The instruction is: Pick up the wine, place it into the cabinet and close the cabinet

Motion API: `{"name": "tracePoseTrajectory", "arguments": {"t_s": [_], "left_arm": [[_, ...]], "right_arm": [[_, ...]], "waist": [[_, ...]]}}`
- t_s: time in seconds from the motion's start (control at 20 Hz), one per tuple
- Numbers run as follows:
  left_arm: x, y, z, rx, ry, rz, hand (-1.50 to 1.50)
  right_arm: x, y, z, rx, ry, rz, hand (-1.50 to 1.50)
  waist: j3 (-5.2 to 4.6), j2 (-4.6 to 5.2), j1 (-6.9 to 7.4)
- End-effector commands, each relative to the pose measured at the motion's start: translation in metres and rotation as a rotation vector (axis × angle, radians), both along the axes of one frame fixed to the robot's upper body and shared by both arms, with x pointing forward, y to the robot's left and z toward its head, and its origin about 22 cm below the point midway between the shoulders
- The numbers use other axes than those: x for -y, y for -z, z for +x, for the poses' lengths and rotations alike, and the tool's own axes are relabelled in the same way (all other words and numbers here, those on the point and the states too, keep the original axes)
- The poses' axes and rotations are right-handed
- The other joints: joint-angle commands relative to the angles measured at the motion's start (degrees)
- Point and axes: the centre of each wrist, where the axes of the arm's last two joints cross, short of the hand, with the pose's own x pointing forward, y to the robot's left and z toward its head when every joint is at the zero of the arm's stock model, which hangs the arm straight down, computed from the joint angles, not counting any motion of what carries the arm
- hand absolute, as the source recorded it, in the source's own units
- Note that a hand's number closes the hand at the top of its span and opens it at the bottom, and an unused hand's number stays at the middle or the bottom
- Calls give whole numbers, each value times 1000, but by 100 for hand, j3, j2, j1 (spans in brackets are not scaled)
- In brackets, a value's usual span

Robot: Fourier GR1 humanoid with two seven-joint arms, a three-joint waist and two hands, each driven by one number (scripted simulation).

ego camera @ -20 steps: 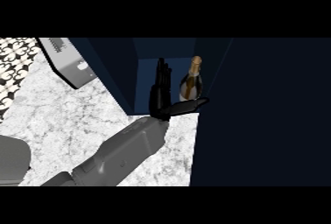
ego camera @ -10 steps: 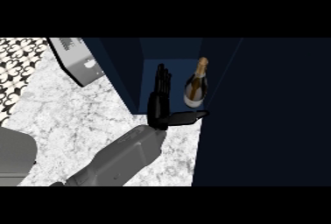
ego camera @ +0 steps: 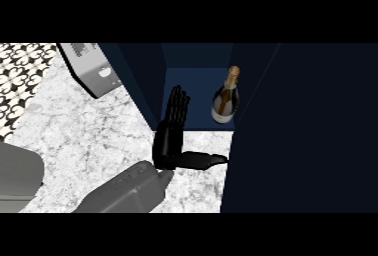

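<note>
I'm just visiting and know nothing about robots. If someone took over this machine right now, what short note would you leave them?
The left hand is open, fingers straight, at the cabinet's mouth, left of the wine bottle and not touching it.
The right hand is not in view.
The wine bottle stands upright inside the cabinet.
Done: wine bottle placed and released.
Left: clear the left hand, close the cabinet.

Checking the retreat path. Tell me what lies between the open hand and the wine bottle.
Nothing: in the head view, only bare dark cabinet floor separates the left hand from the wine bottle.
</note>
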Motion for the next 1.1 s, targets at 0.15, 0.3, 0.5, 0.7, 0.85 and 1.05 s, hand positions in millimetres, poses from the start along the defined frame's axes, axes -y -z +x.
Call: {"name": "tracePoseTrajectory", "arguments": {"t_s": [0.15,0.3,0.5,0.7,0.85,1.05], "left_arm": [[-44,-8,-34,46,85,16,-150],[-65,-17,-35,20,96,13,-150],[-80,-32,-61,55,181,11,-150],[-119,-40,-87,66,191,8,150],[-131,-49,-96,70,172,1,150],[-147,-46,-109,62,165,-16,150]], "right_arm": [[-1,-9,-9,29,39,-11,-150],[2,0,-8,-1,-69,-11,-150],[8,-5,-7,25,-139,-134,150],[12,-10,-28,19,-234,-170,150],[4,-8,-23,-1,-302,-173,150],[-9,-12,-50,-25,-410,-123,150]], "waist": [[-1,-1,10],[2,6,-7],[3,2,7],[1,-13,23],[0,-3,29],[-1,-18,-5]]}}
